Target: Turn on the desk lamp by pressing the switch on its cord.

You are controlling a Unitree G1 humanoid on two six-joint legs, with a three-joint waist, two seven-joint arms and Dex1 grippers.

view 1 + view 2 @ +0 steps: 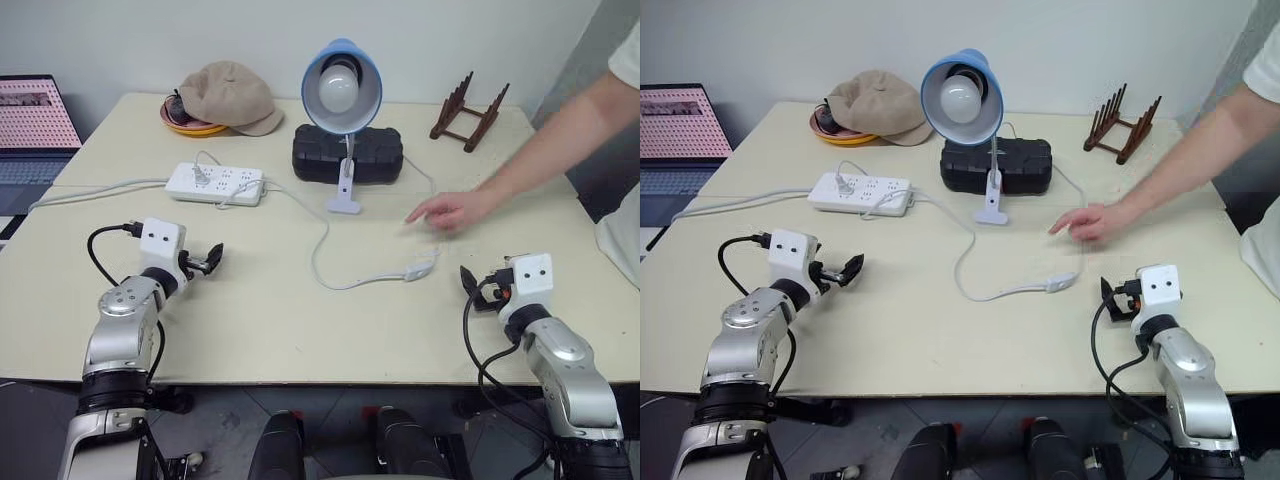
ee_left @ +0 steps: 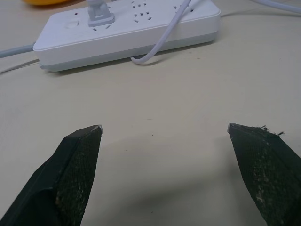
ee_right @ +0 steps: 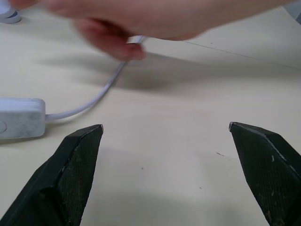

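1. We see the desk lamp (image 1: 341, 88) standing mid-worktop (image 1: 250, 320), its bulb unlit.
2. The cord (image 1: 318, 250) loops from the power strip (image 1: 215, 184) to the switch (image 1: 421, 267), which lies flat just ahead of the right claw (image 1: 470, 283).
3. Both claws, left claw (image 1: 208, 259) included, gape released (nothing gripped).
4. A person's hand (image 1: 450, 211) hovers near the switch.

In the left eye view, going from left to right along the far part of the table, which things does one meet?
Laptop → beige cap → desk lamp → wooden rack.
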